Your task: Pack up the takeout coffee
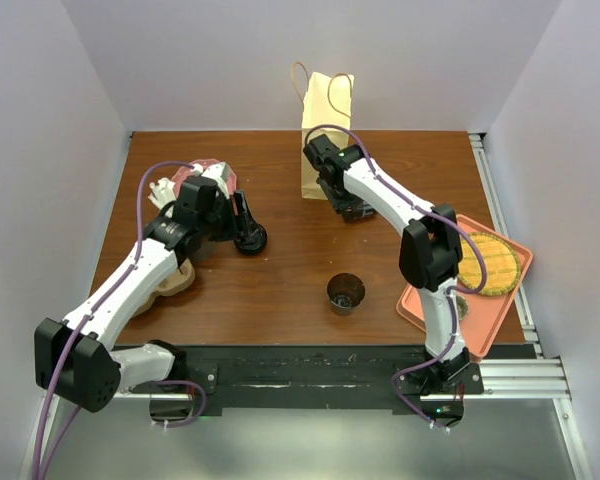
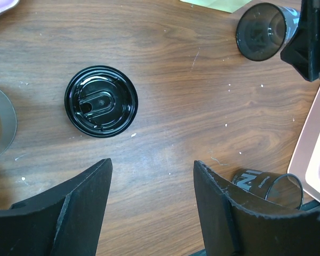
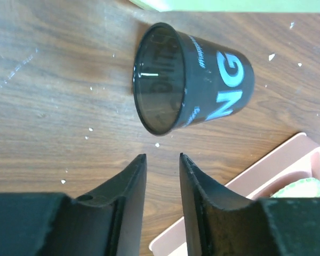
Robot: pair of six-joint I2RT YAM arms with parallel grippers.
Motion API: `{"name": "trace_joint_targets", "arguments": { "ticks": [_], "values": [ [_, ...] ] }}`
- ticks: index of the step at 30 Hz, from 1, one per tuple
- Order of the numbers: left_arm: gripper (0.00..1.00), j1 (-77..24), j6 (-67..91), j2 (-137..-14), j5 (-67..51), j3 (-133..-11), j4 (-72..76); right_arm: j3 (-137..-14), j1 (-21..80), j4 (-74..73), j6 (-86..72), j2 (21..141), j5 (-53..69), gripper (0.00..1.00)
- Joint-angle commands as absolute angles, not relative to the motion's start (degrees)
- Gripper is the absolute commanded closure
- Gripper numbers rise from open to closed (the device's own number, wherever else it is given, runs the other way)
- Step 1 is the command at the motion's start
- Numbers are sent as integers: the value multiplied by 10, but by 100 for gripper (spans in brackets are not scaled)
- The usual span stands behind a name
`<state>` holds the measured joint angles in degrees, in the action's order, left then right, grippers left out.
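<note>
Standing lidless on the speckled wood-grain table [image 1: 280, 300], the takeout coffee [image 1: 346, 293] is a short, round, dark cup, brownish inside. It sits between the two arms, apart from both sets of fingers (the left wrist view shows it partly behind one matte black finger). The left gripper [image 2: 152, 165] is spread wide and empty, with a glossy black disc lid [image 2: 101, 101] beyond its tips. The right gripper [image 3: 162, 157] is narrowly parted and holds nothing, stopping short of a second cup [image 3: 194, 77], smoky and translucent with pale blue lettering.

Glossy black plastic lid [image 2: 101, 101]; smooth wood-grain table [image 2: 202, 106].
</note>
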<state>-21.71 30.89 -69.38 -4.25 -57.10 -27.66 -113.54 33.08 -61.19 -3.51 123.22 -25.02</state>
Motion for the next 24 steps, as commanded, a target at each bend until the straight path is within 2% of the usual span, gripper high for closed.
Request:
{"name": "trace_joint_targets", "arguments": {
  "ticks": [1,2,5,8,17,21,24],
  "values": [
    [33,-216,294,-691,-46,-599,-268,-1094,330,-577,-69,1157,-302,62],
    [33,-215,294,-690,-46,-596,-267,-1056,330,-558,-70,1138,-315,55],
    [33,-216,299,-689,-52,-586,-261,-1040,331,-527,-109,1143,-380,43],
    [33,-218,300,-685,-55,-577,-265,-1050,336,-511,-148,1164,-422,38],
    [33,-231,294,-681,-43,-558,-284,-1058,344,-427,-193,1234,-443,36],
    [33,-236,292,-682,-40,-556,-284,-1071,345,-453,-231,1260,-484,36],
    [33,-236,291,-683,-38,-558,-285,-1059,344,-455,-247,1259,-510,46]
  ]
}}
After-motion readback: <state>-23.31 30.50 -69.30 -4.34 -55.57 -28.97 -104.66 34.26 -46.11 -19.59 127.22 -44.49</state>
